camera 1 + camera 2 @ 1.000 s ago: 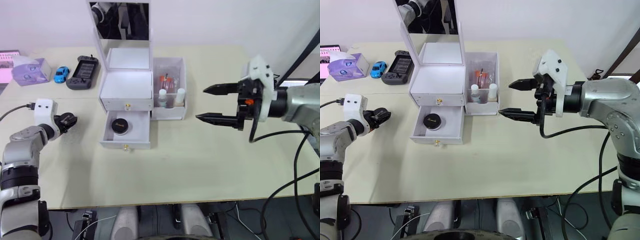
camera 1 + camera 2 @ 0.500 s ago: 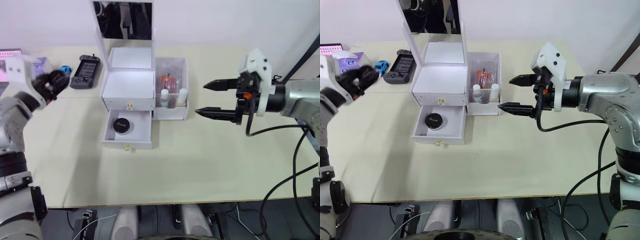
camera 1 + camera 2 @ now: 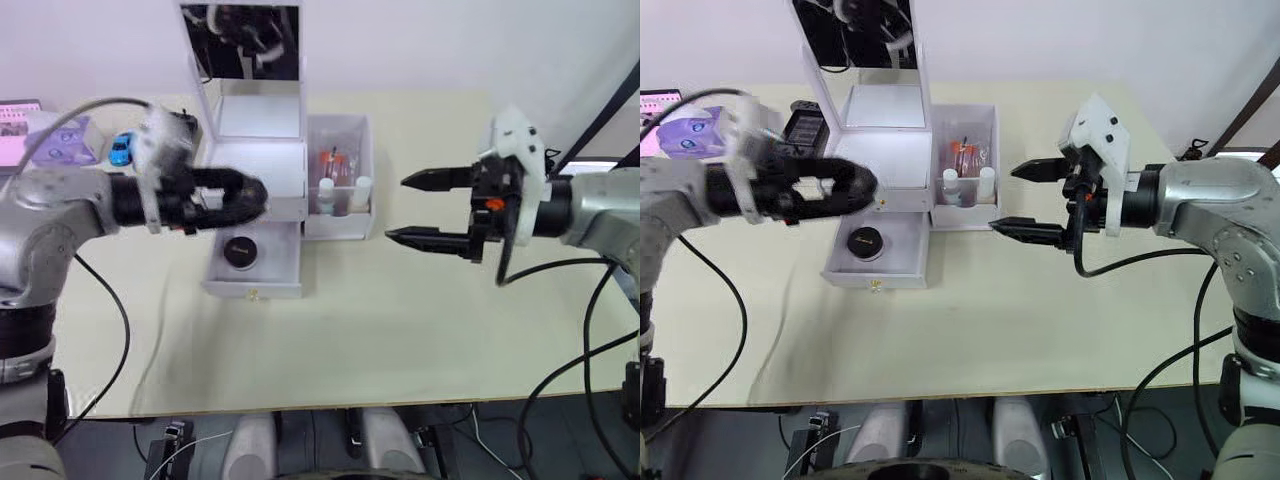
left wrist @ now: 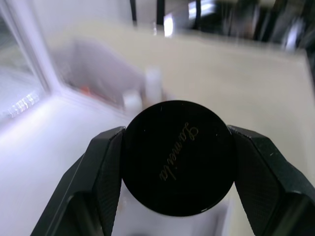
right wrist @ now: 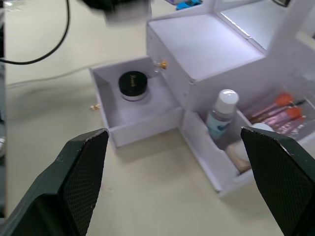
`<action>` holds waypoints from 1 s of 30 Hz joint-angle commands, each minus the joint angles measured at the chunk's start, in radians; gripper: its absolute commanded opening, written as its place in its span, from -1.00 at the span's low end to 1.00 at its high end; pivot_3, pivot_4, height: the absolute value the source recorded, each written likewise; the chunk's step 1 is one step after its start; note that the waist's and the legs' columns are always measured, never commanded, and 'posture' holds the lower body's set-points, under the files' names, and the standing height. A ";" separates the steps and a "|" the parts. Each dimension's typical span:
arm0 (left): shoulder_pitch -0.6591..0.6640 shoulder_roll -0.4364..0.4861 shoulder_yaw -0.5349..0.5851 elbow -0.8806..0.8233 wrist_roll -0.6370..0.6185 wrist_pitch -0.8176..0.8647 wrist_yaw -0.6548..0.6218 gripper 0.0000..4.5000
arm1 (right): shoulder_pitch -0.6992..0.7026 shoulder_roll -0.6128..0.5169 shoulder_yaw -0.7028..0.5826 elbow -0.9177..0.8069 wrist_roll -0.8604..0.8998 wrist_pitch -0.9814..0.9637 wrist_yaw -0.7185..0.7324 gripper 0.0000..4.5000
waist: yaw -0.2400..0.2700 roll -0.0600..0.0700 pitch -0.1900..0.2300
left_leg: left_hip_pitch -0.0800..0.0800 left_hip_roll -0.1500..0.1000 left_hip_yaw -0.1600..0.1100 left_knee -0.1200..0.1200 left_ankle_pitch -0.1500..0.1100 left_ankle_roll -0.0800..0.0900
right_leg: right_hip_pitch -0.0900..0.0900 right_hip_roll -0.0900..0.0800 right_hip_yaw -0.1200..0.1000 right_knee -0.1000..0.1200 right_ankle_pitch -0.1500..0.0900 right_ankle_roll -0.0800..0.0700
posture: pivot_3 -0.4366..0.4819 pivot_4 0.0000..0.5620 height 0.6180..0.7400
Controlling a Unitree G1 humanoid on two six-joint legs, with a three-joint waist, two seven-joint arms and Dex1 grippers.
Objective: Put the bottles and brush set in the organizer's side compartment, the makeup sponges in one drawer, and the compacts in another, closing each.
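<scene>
Left claw (image 4: 176, 169) grips a black compact (image 4: 177, 164) at frame centre-left above the open lower drawer (image 3: 252, 262), presumably to drop it in; right claw (image 3: 432, 209) waits wide, empty.

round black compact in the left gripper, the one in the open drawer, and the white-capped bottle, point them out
round black compact (image 4: 177, 157): left wrist view, lid centre
drawer compact (image 5: 133, 83): right wrist view, lid top
white-capped bottle (image 5: 220, 115): right wrist view, body
</scene>
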State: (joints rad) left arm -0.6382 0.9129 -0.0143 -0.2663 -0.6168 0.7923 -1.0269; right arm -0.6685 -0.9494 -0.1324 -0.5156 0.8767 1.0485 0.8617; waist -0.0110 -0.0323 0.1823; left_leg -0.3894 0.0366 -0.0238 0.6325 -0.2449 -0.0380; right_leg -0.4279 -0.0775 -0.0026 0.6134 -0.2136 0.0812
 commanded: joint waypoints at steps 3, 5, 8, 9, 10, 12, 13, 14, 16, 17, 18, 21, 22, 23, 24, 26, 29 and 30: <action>0.013 0.000 -0.104 -0.007 0.127 -0.073 -0.001 0.17 | 0.010 -0.001 -0.060 -0.053 0.056 0.013 -0.052 1.00 | -0.001 -0.001 0.000 | -0.001 0.000 0.000 0.000 0.000 0.000 | 0.000 0.000 0.000 -0.001 0.000 0.000 | -0.05 -0.47 1.00; 0.028 -0.012 -0.126 -0.001 0.154 -0.090 0.001 0.17 | 0.020 -0.002 -0.065 -0.053 0.051 0.007 -0.072 1.00 | -0.001 -0.001 0.000 | -0.001 0.000 0.000 0.000 0.000 0.000 | 0.000 0.000 0.000 -0.001 0.000 0.000 | -0.05 -0.47 1.00; 0.040 -0.036 -0.147 0.020 0.188 -0.108 0.011 0.17 | 0.027 0.003 -0.062 -0.056 0.053 0.001 -0.089 1.00 | -0.001 -0.001 0.000 | -0.001 0.000 0.000 0.000 0.000 0.000 | 0.000 0.000 0.000 -0.001 0.000 0.000 | -0.05 -0.47 1.00; 0.044 -0.042 -0.154 0.028 0.204 -0.115 0.013 0.17 | 0.029 0.004 -0.061 -0.057 0.054 -0.001 -0.093 1.00 | -0.001 -0.001 0.000 | -0.001 0.000 0.000 0.000 0.000 0.000 | 0.000 0.000 0.000 -0.001 0.000 0.000 | -0.05 -0.47 1.00; 0.047 -0.046 -0.162 0.036 0.220 -0.124 0.015 0.17 | 0.030 0.004 -0.059 -0.058 0.054 -0.002 -0.097 1.00 | -0.001 -0.001 0.000 | -0.001 0.000 -0.001 0.000 0.000 0.000 | 0.000 0.000 0.000 0.000 0.000 0.000 | -0.05 -0.47 1.00; 0.056 -0.066 -0.177 0.051 0.247 -0.142 0.021 0.17 | 0.030 0.003 -0.055 -0.056 0.051 -0.005 -0.104 1.00 | -0.001 -0.001 0.000 | -0.001 0.000 -0.001 0.000 0.000 0.000 | 0.000 0.000 0.000 -0.001 0.000 0.000 | -0.05 -0.47 1.00; 0.059 -0.079 -0.185 0.058 0.260 -0.149 0.028 0.17 | 0.028 0.002 -0.053 -0.055 0.049 -0.005 -0.107 1.00 | -0.001 -0.001 0.000 | -0.001 0.000 -0.001 0.000 0.000 0.000 | 0.000 0.000 0.000 -0.001 0.000 0.000 | -0.05 -0.47 1.00; 0.060 -0.092 -0.190 0.066 0.271 -0.154 0.035 0.17 | 0.027 0.001 -0.051 -0.053 0.047 -0.006 -0.110 1.00 | 0.000 -0.001 0.000 | -0.001 0.000 -0.001 0.000 0.000 0.000 | 0.000 0.000 0.000 -0.001 0.000 0.000 | -0.05 -0.47 1.00; 0.063 -0.109 -0.209 0.079 0.297 -0.166 0.037 0.17 | 0.018 0.000 -0.051 -0.051 0.051 -0.002 -0.116 1.00 | 0.000 -0.001 0.000 | -0.001 0.000 -0.001 0.000 0.000 0.000 | 0.000 0.000 0.000 -0.001 0.000 0.000 | -0.05 -0.47 1.00; 0.064 -0.117 -0.214 0.085 0.304 -0.170 0.037 0.17 | 0.014 0.000 -0.050 -0.050 0.054 0.000 -0.118 1.00 | 0.000 -0.001 0.000 | -0.001 0.000 -0.001 0.000 0.000 0.000 | 0.000 0.000 0.000 -0.001 0.000 0.000 | -0.05 -0.47 1.00; 0.065 -0.123 -0.216 0.090 0.310 -0.173 0.035 0.17 | 0.011 0.001 -0.049 -0.050 0.055 0.001 -0.120 1.00 | 0.000 -0.001 0.000 | -0.001 0.000 -0.001 0.000 0.000 0.000 | 0.000 0.000 0.000 -0.001 0.000 0.000 | -0.05 -0.47 1.00; 0.056 -0.164 -0.235 0.131 0.353 -0.190 0.062 0.17 | -0.004 0.000 -0.046 -0.043 0.055 0.006 -0.132 1.00 | 0.000 -0.001 0.000 | -0.001 0.000 -0.001 0.000 0.000 0.000 | 0.000 0.000 0.000 -0.001 0.000 0.000 | -0.05 -0.47 1.00; 0.056 -0.174 -0.239 0.138 0.362 -0.195 0.064 0.17 | -0.008 0.000 -0.046 -0.041 0.055 0.008 -0.137 1.00 | 0.000 -0.001 0.000 | -0.001 0.000 -0.001 0.000 0.000 0.000 | 0.000 0.000 0.000 -0.001 0.000 0.000 | -0.05 -0.47 1.00; 0.057 -0.182 -0.240 0.143 0.370 -0.201 0.065 0.17 | -0.012 -0.001 -0.046 -0.040 0.057 0.011 -0.141 1.00 | -0.001 -0.001 0.000 | -0.001 0.000 -0.001 0.000 0.000 0.000 | 0.000 0.000 0.000 -0.001 0.000 0.000 | -0.05 -0.47 1.00; 0.057 -0.190 -0.239 0.146 0.372 -0.201 0.065 0.17 | -0.015 -0.002 -0.046 -0.040 0.060 0.014 -0.143 1.00 | -0.001 -0.001 0.000 | -0.001 0.000 -0.001 0.000 0.000 0.000 | 0.000 0.000 0.000 0.000 0.000 0.000 | -0.05 -0.47 1.00; 0.056 -0.200 -0.239 0.150 0.380 -0.204 0.065 0.17 | -0.017 -0.002 -0.047 -0.041 0.065 0.017 -0.147 1.00 | 0.000 -0.001 0.000 | -0.001 0.000 -0.001 0.000 0.000 0.000 | 0.000 0.000 0.000 0.000 0.000 0.000 | -0.05 -0.47 1.00; 0.053 -0.210 -0.242 0.160 0.391 -0.209 0.061 0.17 | -0.016 -0.004 -0.047 -0.042 0.065 0.022 -0.157 1.00 | 0.000 -0.001 0.000 | -0.001 0.000 -0.001 0.000 0.000 0.000 | 0.000 0.000 0.000 0.000 0.000 0.000 | -0.05 -0.47 1.00; 0.052 -0.212 -0.242 0.163 0.394 -0.210 0.060 0.17 | -0.014 -0.004 -0.047 -0.043 0.066 0.022 -0.159 1.00 | 0.000 -0.001 0.000 | -0.001 0.000 -0.001 0.000 0.000 0.000 | 0.000 0.000 0.000 0.000 0.000 0.000 | -0.05 -0.47 1.00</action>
State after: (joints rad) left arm -0.5634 0.7024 -0.2631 -0.0921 -0.2301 0.6007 -0.9624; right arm -0.6660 -0.9444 -0.1614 -0.5457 0.9305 1.0744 0.7103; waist -0.0113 -0.0330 0.1828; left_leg -0.3903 0.0367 -0.0247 0.6327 -0.2449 -0.0378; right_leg -0.4280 -0.0772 -0.0028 0.6129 -0.2135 0.0812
